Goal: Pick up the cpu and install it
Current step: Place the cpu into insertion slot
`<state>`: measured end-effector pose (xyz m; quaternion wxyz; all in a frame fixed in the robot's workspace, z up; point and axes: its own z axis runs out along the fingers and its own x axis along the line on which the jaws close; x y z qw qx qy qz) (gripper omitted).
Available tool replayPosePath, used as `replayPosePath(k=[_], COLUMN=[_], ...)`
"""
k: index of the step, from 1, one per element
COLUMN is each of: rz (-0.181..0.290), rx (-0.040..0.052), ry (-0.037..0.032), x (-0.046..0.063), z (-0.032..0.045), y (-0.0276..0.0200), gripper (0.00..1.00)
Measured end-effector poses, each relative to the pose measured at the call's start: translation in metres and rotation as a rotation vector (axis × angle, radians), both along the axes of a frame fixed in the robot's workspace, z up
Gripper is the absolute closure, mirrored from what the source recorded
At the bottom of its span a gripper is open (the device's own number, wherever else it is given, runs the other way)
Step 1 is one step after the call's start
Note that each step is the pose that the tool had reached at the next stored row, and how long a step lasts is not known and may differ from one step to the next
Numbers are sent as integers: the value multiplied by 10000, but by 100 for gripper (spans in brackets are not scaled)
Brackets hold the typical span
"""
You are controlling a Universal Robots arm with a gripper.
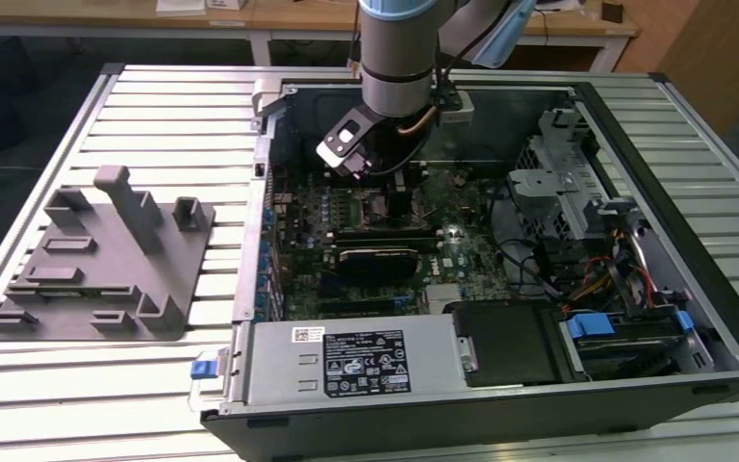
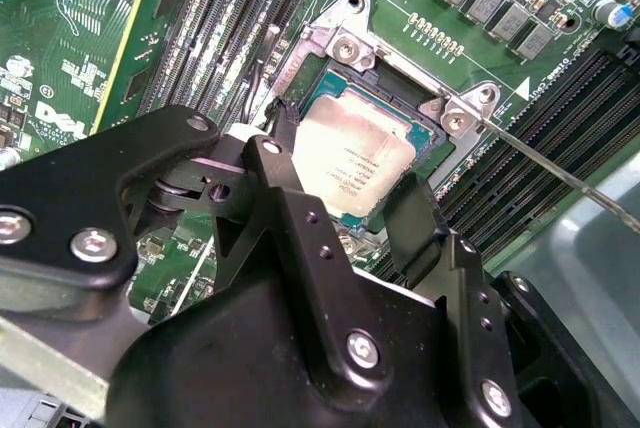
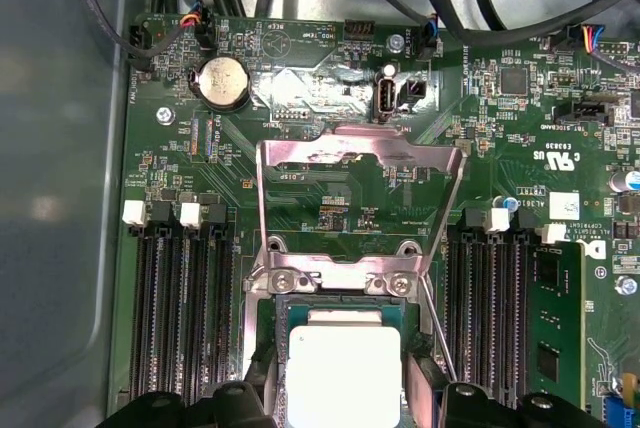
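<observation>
The cpu is a small square chip with a silvery top plate. It lies flat in the open motherboard socket, or just above it. My gripper straddles it, with one black finger against one edge and the other against the opposite edge. In the first wrist view the cpu shows between the same fingers. The socket's metal load plate stands swung up and open. In the exterior view my gripper reaches down into the open computer case, over the motherboard.
A grey plastic fixture block stands on the slatted table at the exterior view's left. Memory slots flank the socket, and one holds a module. The thin socket lever sticks out sideways. A power supply, drive bays and cables crowd the case.
</observation>
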<state>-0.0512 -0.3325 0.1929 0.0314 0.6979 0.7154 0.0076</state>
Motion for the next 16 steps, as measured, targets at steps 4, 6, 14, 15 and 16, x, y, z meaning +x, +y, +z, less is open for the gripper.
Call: replayPosePath(k=[4, 6, 14, 15, 16], rz=[0, 0, 0, 0, 0], rx=[0, -1, 0, -2, -2], ry=[0, 0, 1, 4, 3], x=[0, 0, 0, -1, -1], z=[4, 5, 5, 6, 6], y=[0, 0, 0, -1, -1], gripper=[38, 38, 40, 40, 46])
